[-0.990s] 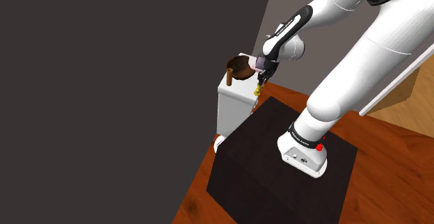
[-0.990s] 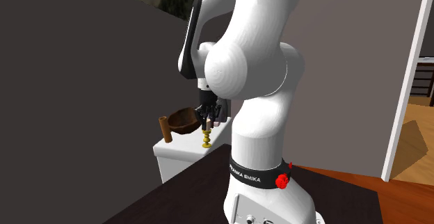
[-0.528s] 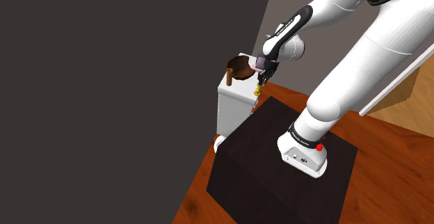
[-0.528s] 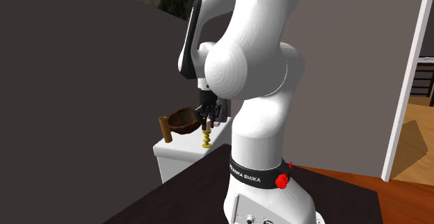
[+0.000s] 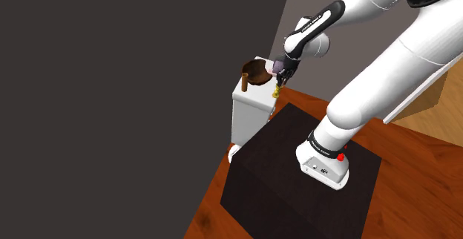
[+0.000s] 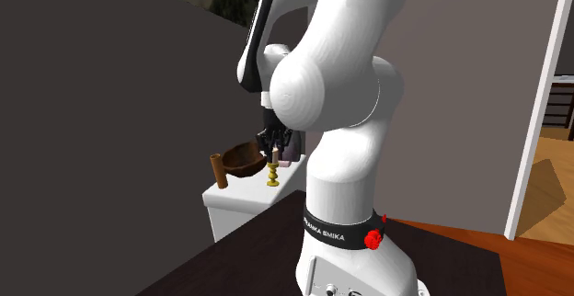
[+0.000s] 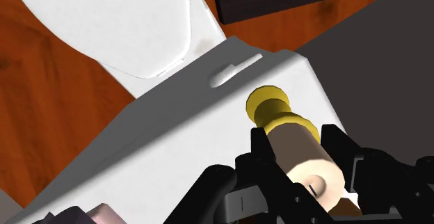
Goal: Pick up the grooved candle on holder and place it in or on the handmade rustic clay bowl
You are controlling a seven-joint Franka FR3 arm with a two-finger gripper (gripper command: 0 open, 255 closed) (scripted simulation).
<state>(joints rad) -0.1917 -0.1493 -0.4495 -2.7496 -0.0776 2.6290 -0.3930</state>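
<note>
since the gripper is clamped around the cream candle on its yellow holder, held just beside the brown bowl, it should carry it level over the bowl's rim and lower gently before letting go.

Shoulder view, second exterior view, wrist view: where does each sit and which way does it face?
Shoulder view: beside and behind the stand, looking down toward the white tank; the arm and its base show.
Second exterior view: low behind the stand, facing across it to the tank; base and upper links show.
Wrist view: on the hand, looking along the claw at the tank lid; both fingers clasp the candle.
Shared: both exterior views show the brown bowl on the tank beside the claw.
</note>
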